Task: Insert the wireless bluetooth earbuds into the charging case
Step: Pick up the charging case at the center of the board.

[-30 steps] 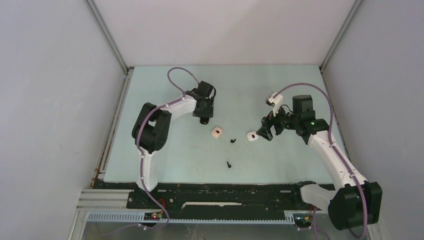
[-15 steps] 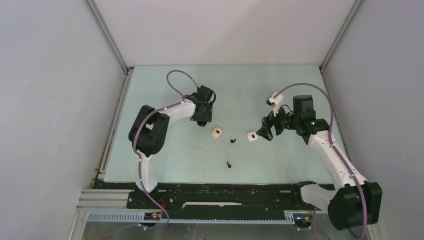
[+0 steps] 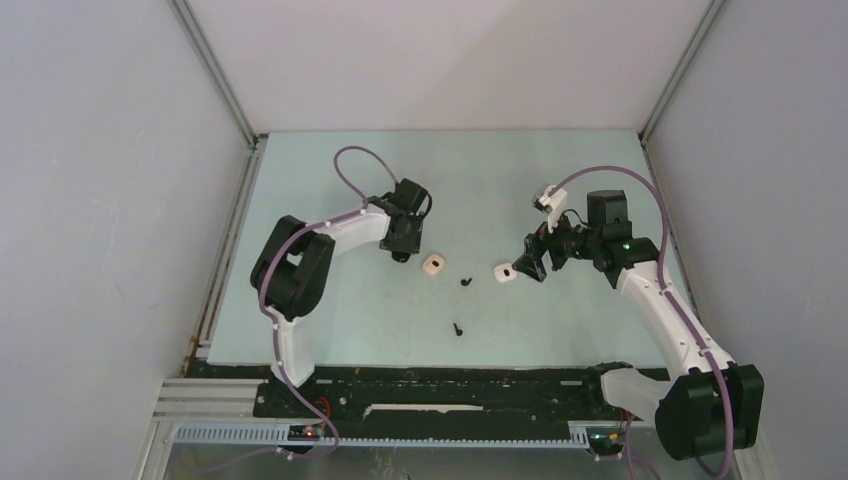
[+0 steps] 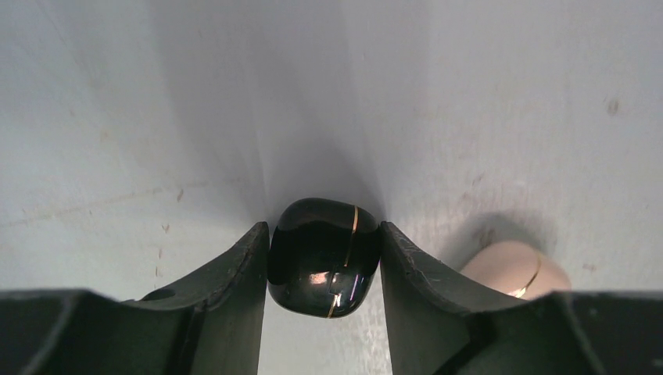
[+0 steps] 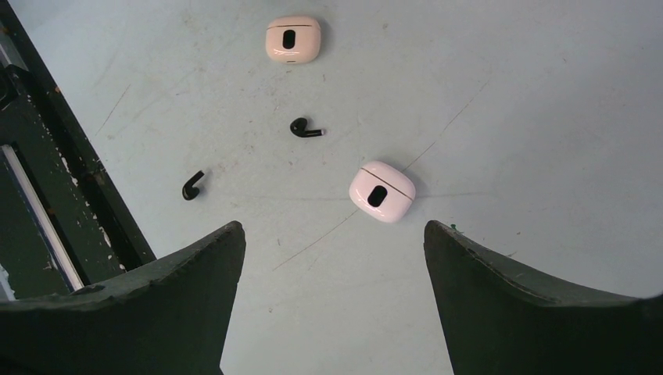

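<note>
The left gripper (image 3: 402, 252) has its fingers closed on both sides of a glossy black pebble-shaped case with a thin gold line (image 4: 322, 262), just beside a pale beige rounded case (image 4: 512, 269). The right gripper (image 5: 332, 226) has its fingers wide apart and holds nothing, near a white rounded case (image 5: 381, 191). The two small black short-stemmed plastic earbuds (image 5: 306, 128) lie loose on the pale green table (image 5: 508, 94), one between the two pale cases and the other nearer to the arm bases.

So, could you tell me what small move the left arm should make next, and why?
Probably firm the grip and lift the black case slightly. The left fingers seem to touch both its sides, it looks closed and resting on the table, and the two black earbuds lie loose some way from it.
</note>
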`<state>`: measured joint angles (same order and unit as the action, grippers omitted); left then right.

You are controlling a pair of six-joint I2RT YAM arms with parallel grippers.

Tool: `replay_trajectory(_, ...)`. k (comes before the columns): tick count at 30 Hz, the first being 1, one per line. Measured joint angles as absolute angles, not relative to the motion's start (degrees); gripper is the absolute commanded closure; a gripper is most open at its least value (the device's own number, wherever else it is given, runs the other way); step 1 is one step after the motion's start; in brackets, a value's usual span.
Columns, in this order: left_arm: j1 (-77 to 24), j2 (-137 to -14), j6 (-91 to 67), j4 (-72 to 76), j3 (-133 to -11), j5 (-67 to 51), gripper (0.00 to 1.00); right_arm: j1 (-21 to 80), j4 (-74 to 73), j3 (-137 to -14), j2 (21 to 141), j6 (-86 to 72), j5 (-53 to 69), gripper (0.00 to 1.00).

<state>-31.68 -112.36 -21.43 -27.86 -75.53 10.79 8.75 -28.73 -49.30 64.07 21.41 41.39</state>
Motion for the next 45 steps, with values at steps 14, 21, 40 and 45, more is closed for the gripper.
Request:
replay_trajectory(14,-35.3,-92.4,-21.6,-23.1,-66.2,-6.9,0.77,8.6,-32.6,-49.3,63.6,27.0,48.5,0.27)
replay_trajectory(21,-39.0,-88.7,-21.6,-14.1,-63.2,-23.9,0.78,8.6,-38.2,-47.1,57.1,39.0,57.1,0.29)
replay_trajectory(40,-44.4,-88.1,-25.6,1.2,-59.7,-50.9,0.78,19.8,-46.0,-48.7,54.3,54.0,63.7,0.28)
replay_trajectory(45,-45.3,-88.1,-27.6,5.1,-59.6,-54.2,0.78,20.6,-44.5,-49.2,54.3,52.8,62.6,0.28)
